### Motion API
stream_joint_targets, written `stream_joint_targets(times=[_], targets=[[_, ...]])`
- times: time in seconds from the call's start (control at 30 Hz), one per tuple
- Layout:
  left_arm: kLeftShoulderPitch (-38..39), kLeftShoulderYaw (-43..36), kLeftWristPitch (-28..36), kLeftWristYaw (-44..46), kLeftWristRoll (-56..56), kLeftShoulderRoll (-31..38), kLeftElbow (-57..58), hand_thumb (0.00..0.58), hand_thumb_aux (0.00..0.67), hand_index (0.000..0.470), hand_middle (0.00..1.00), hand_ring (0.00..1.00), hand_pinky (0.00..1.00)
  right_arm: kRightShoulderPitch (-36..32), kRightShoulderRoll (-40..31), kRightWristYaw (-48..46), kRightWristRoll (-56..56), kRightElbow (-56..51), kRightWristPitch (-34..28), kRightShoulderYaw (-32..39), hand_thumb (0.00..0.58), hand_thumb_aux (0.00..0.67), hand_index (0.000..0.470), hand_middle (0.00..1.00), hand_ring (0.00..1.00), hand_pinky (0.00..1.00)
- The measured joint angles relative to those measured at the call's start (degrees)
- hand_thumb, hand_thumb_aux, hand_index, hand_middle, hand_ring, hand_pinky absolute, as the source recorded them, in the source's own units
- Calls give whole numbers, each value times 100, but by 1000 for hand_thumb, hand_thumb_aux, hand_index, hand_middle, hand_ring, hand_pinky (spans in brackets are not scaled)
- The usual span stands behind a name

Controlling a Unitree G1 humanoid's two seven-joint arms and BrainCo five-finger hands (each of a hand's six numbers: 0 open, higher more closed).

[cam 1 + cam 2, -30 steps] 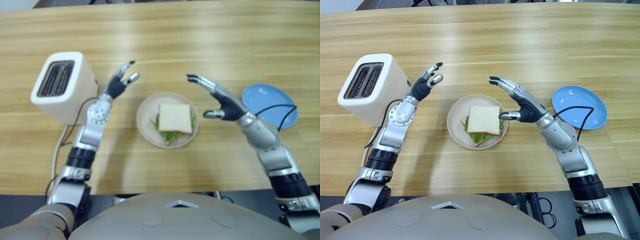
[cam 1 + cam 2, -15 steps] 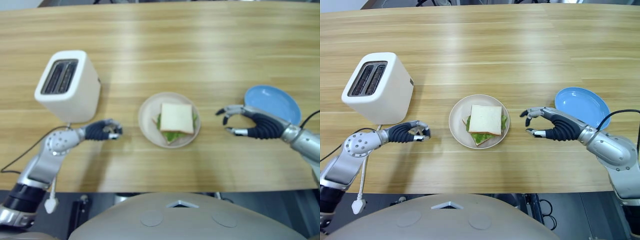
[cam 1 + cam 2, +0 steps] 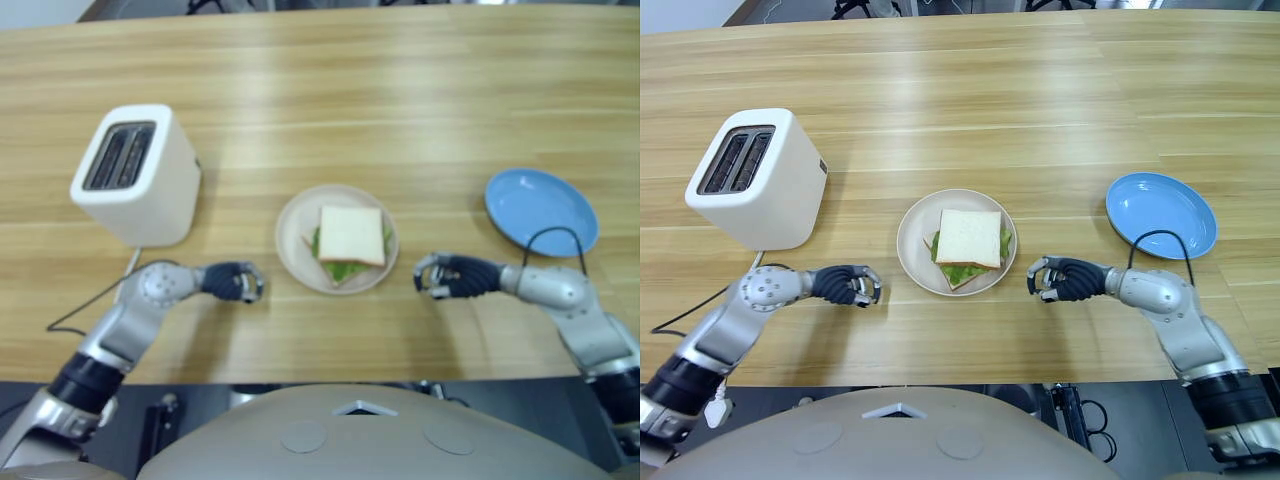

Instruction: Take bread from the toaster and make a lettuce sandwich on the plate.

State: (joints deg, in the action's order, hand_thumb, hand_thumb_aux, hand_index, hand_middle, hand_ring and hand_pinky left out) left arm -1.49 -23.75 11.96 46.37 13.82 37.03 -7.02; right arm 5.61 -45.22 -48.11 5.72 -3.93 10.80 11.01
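Both hands have dropped and closed in since a moment ago: the left hand [image 3: 850,286] now sits curled into a loose fist, holding nothing, at lower left of the plate [image 3: 908,246], and the right hand [image 3: 1060,279] mirrors it at lower right, fingers curled and empty too. Centre frame, the sandwich [image 3: 968,238] lies on the plate, white slice on top, lettuce peeking out along its lower and left edges. By my read the build is done, so the job now is a careful reach, opening both hands to either side of the rim so the stack isn't nudged. That top slice is nearly square, turned slightly off the frame edges, its marginally longer side running left to right
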Motion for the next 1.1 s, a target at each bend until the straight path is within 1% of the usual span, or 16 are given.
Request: stream_joint_targets(times=[0.17, 0.27, 0.4, 0.43, 0.47, 0.5, 0.7, 0.73, 0.77, 0.8, 0.83, 0.87, 0.9, 0.93, 1.0, 1.1], targets=[[-686, -374, -187, -20, 324, -487, 671, 580, 670, 460, 1000, 1000, 1000, -739, 336, -21, 385, -579, 166, 408, 580, 670, 460, 1000, 1000, 1000], [-932, -454, -403, -74, 391, -705, 1089, 580, 670, 460, 1000, 1000, 1000, -1091, 561, 315, 736, -981, 366, 512, 580, 670, 460, 1000, 1000, 1000], [-1446, -451, -979, -619, 500, -1165, 2115, 580, 670, 460, 1000, 1000, 1000, -1640, 1001, 1241, 1206, -1695, 701, 520, 580, 670, 460, 1000, 1000, 1000], [-1610, -437, -1139, -810, 527, -1284, 2431, 578, 633, 435, 1000, 1000, 1000, -1804, 1096, 1485, 1285, -1909, 800, 519, 580, 670, 460, 1000, 1000, 1000], [-1721, -419, -1240, -956, 562, -1366, 2673, 578, 633, 435, 1000, 1000, 1000, -1925, 1149, 1645, 1336, -2054, 876, 518, 580, 670, 460, 1000, 1000, 1000], [-1832, -371, -1357, -1151, 579, -1461, 2943, 580, 670, 460, 1000, 1000, 1000, -2049, 1184, 1824, 1416, -2214, 974, 517, 580, 670, 460, 1000, 1000, 1000], [-2384, -204, -1921, -1948, 633, -1795, 4144, 580, 670, 460, 1000, 1000, 1000, -2643, 1354, 2968, 1983, -3353, 1371, 628, 580, 670, 460, 1000, 1000, 1000], [-2446, -188, -1998, -2073, 641, -1826, 4268, 508, 434, 298, 1000, 1000, 1000, -2712, 1354, 3138, 2068, -3496, 1407, 635, 580, 670, 460, 1000, 1000, 1000], [-2497, -169, -2066, -2218, 653, -1842, 4379, 53, 32, 22, 663, 663, 663, -2771, 1353, 3288, 2123, -3613, 1456, 639, 580, 670, 460, 1000, 1000, 1000], [-2542, -156, -2113, -2353, 693, -1844, 4474, 53, 32, 22, 663, 663, 663, -2787, 1345, 3377, 2159, -3654, 1502, 639, 580, 670, 460, 1000, 1000, 1000], [-2583, -114, -2136, -2508, 739, -1840, 4546, 0, 0, 0, 27, 27, 27, -2783, 1328, 3486, 2205, -3658, 1539, 659, 580, 670, 460, 863, 863, 863], [-2603, -83, -2133, -2580, 765, -1827, 4576, 0, 0, 0, 0, 0, 0, -2778, 1308, 3536, 2249, -3657, 1560, 674, 526, 465, 319, 110, 110, 110], [-2604, -45, -2123, -2625, 775, -1801, 4569, 0, 0, 0, 0, 0, 0, -2741, 1263, 3603, 2319, -3607, 1568, 674, 227, 147, 101, 0, 0, 0], [-2552, 30, -2078, -2621, 763, -1751, 4457, 0, 0, 0, 0, 0, 0, -2631, 1163, 3654, 2332, -3439, 1570, 671, 0, 0, 0, 0, 0, 0], [-2328, 261, -1963, -2603, 661, -1572, 4110, 0, 0, 0, 0, 0, 0, -2390, 958, 3676, 2318, -3065, 1563, 614, 0, 0, 0, 0, 0, 0], [-1797, 868, -1689, -2588, 251, -1395, 3219, 0, 0, 0, 0, 0, 0, -1849, 650, 3517, 2036, -2144, 1470, 234, 0, 0, 0, 0, 0, 0]])
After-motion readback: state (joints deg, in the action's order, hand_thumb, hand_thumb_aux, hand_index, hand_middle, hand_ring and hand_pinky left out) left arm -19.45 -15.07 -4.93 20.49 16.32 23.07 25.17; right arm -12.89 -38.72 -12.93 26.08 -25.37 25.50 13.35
